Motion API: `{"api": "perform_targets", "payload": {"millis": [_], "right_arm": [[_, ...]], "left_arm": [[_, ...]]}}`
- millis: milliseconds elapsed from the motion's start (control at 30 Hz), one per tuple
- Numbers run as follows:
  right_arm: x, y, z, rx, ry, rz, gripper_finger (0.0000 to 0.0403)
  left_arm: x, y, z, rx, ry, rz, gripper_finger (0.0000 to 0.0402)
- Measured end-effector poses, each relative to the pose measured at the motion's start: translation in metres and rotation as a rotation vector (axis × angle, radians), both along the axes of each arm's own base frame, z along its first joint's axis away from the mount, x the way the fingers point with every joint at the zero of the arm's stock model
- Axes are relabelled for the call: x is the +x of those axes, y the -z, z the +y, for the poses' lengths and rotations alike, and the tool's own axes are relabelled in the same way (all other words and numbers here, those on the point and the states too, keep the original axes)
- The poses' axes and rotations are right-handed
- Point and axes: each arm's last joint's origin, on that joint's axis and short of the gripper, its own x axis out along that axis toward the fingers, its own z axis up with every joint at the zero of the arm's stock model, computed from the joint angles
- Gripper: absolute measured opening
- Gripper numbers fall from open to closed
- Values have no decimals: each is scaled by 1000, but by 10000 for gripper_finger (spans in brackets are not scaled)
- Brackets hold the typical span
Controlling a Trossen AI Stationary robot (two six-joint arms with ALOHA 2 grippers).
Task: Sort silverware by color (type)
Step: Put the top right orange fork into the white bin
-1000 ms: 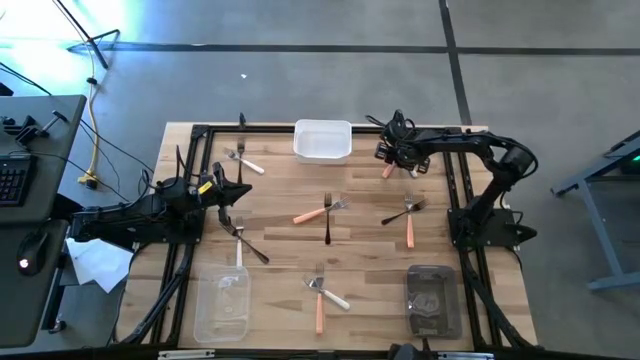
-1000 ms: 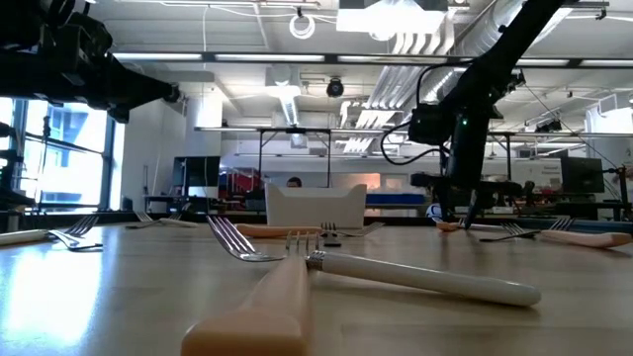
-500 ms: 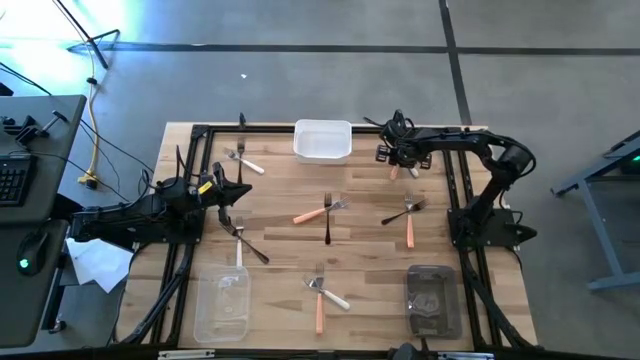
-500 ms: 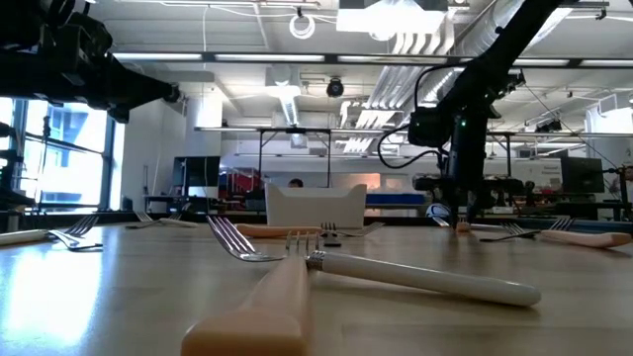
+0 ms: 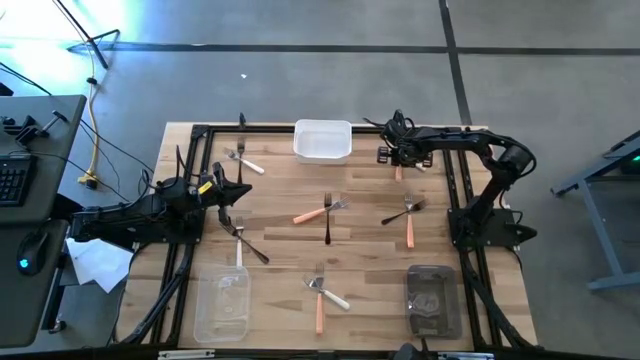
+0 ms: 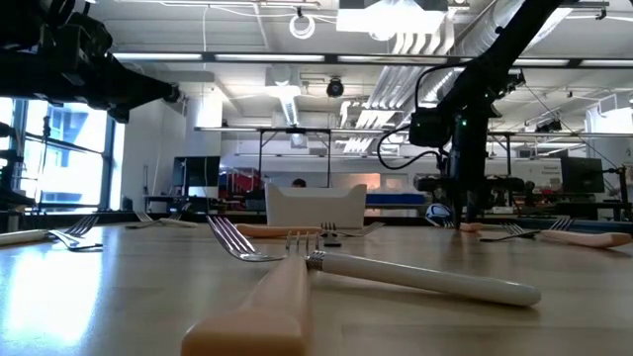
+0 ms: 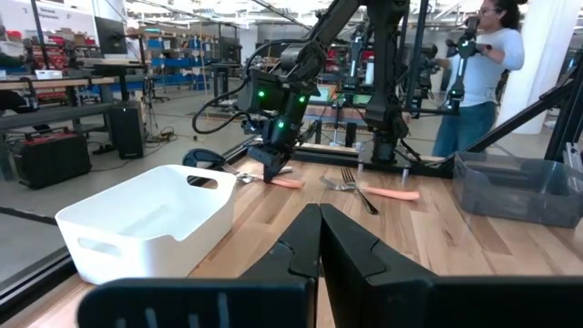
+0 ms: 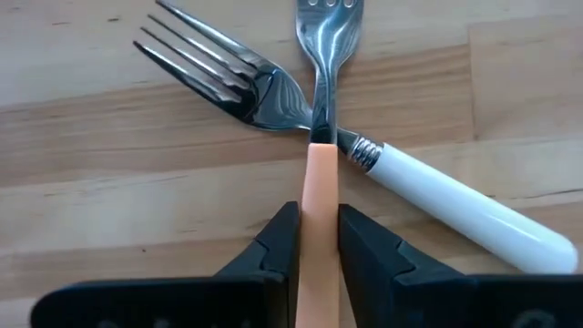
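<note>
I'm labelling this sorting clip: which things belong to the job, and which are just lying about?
Job: orange fork in right gripper; white fork crossing it; other forks; left gripper waiting at table's left edge.
Lying about: keyboard, mouse, yellow cable.

White tray (image 5: pixel 322 141) sat just beside right claw, toward table middle. Clear tray (image 5: pixel 222 305) and grey tray (image 5: pixel 432 299) lay well apart from it, at near edge. Person (image 7: pixel 476 68) stood beyond table. Keyboard (image 5: pixel 12 180) and mouse (image 5: pixel 33 250) rested on side desk past left claw.
</note>
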Motion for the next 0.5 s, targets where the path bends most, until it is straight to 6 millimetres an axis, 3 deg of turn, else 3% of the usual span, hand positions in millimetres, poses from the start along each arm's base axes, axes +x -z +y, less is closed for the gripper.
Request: {"api": "perform_targets", "payload": {"millis": [267, 500], "right_arm": [[-3, -15, 3, -37, 8, -29, 51], [-6, -41, 10, -135, -19, -45, 51]], "left_arm": [[0, 0, 0, 0, 0, 0, 0], [0, 0, 0, 0, 0, 0, 0]]}}
